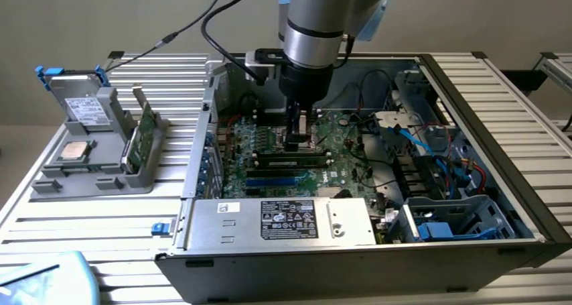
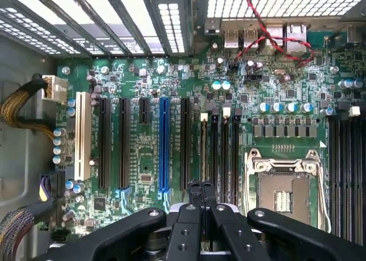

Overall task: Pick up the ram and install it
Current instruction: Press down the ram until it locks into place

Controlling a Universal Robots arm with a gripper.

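The pick-up looks done and the install is the step in hand: the ram stands on edge in one of the long black memory slots on the motherboard, inside the open computer case. The gripper hovers right over the stick's near end, its fingers clenched tip to tip with nothing between them. Whether the stick is fully latched I cannot tell, though the slot's white latch at the far end sits close against it. Finishing the seat would call for a straight downward push, kept square on the thin top edge. Room is tight sideways, with empty slots just beside on one flank and a black expansion slot on the other, but open above. The CPU socket and the red cable lie well apart
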